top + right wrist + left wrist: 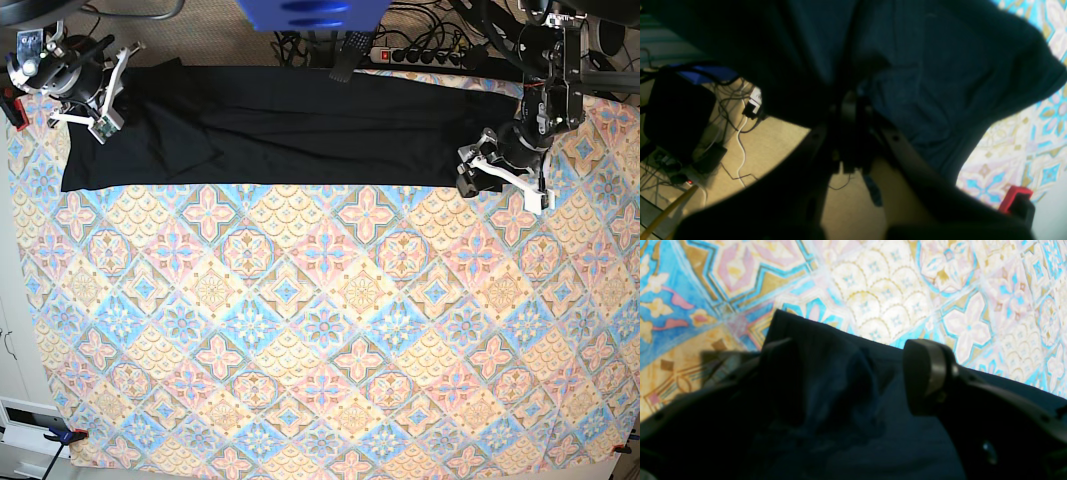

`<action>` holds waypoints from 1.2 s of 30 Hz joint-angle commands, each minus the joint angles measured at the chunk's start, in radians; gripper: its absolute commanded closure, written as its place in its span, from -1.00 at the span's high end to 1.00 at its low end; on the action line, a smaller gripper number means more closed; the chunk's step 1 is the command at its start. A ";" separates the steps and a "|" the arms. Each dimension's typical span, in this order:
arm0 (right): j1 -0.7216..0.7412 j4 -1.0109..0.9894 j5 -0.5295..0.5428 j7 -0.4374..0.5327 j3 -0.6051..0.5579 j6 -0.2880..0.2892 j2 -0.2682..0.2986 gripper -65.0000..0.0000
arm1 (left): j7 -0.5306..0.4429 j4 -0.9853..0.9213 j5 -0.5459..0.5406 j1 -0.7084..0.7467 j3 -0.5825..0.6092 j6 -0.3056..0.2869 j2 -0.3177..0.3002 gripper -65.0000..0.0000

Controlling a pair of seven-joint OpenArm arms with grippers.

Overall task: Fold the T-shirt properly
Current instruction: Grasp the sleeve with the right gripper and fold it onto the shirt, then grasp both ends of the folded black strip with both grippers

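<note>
Two arms at opposite ends of large, soft, plain black cloth T-shirt (pixel 300 125), laid as a long flat band along far edge of colourful patterned tablecloth (pixel 320 330). Right gripper (pixel 848 110) clamped on bunched cloth at one end; left gripper (pixel 853 373) spread wide above the other end, holding nothing. Likely risk: one-sided pull skewing the band, rumpling the fold.
</note>
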 commanded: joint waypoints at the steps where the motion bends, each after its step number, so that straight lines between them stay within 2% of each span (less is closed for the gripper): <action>1: -0.003 0.021 0.002 0.014 0.009 -0.001 0.016 -0.98 | -0.016 -0.006 -0.003 -0.012 -0.009 -0.002 -0.012 0.48; 4: 0.013 0.018 0.002 0.014 0.045 -0.001 0.015 -0.87 | -0.016 -0.052 -0.003 -0.032 -0.007 -0.002 -0.012 0.48; 8: 0.087 0.018 0.002 0.014 0.126 -0.001 0.008 -0.46 | -0.016 -0.055 -0.005 -0.033 -0.006 -0.002 -0.012 0.48; 11: 0.102 0.016 0.002 0.013 0.158 -0.001 -0.005 -0.28 | -0.016 -0.055 -0.005 -0.033 -0.007 -0.003 -0.012 0.48; 18: 0.113 0.020 0.002 0.013 0.184 -0.001 -0.010 -0.26 | -0.006 0.004 -0.005 -0.012 -0.009 -0.003 -0.020 0.48; 21: 0.113 0.018 0.002 0.013 0.184 -0.001 -0.012 -0.26 | -0.005 0.008 -0.005 0.000 -0.009 -0.003 -0.066 0.48; 28: 0.113 0.020 0.002 0.014 0.175 -0.001 -0.015 -0.26 | -0.002 0.005 -0.005 0.003 -0.009 -0.003 -0.100 0.50; 33: 0.119 0.018 0.002 0.016 0.132 -0.001 -0.047 -0.26 | 0.095 0.004 -0.003 -0.010 -0.004 -0.008 -0.121 0.50; 36: 0.158 0.018 0.002 0.016 0.100 -0.001 -0.047 -0.26 | 0.156 -0.013 0.000 -0.050 -0.006 -0.063 -0.123 0.50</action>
